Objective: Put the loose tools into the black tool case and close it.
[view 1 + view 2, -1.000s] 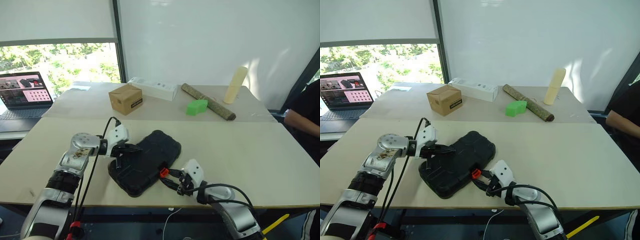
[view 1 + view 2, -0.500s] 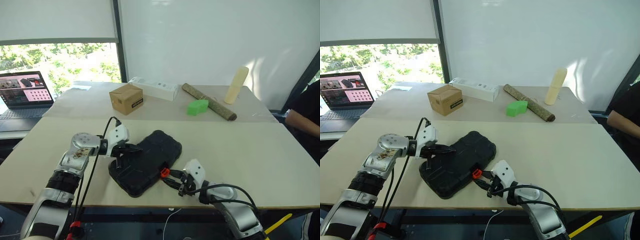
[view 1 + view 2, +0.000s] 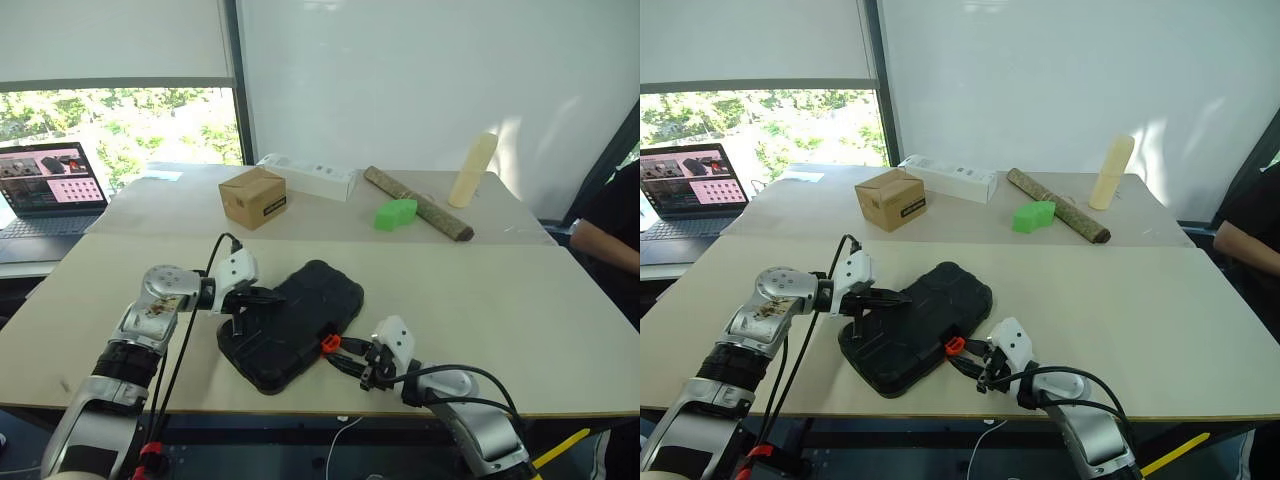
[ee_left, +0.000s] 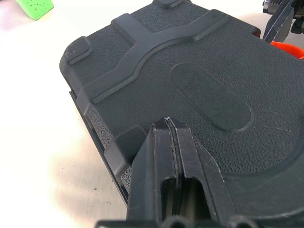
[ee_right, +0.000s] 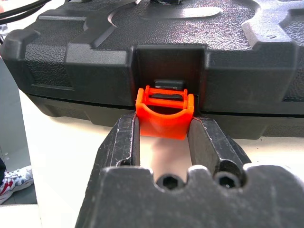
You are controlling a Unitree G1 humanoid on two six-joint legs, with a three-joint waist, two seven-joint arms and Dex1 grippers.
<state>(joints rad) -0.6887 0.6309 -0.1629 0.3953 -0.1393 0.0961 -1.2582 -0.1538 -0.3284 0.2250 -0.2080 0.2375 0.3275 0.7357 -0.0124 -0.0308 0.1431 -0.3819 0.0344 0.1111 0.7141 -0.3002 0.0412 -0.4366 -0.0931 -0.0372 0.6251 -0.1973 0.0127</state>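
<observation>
Black tool case [image 3: 296,322] lidded, long axis diagonal toward green block — right gripper [image 5: 164,127] pinches orange latch [image 5: 165,111]; left gripper [image 4: 170,124] closed, empty, atop.

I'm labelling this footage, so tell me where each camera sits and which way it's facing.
Left eye and right eye views: on the head, looking forward and down over the table; both arms show.
Left wrist view: on the left arm, looking along its shut left claw pressed on the black tool case.
Right wrist view: on the right arm, looking along the right claw, closed on the orange latch.
Shared: all show the case; the left wrist view also catches the latch.
</observation>
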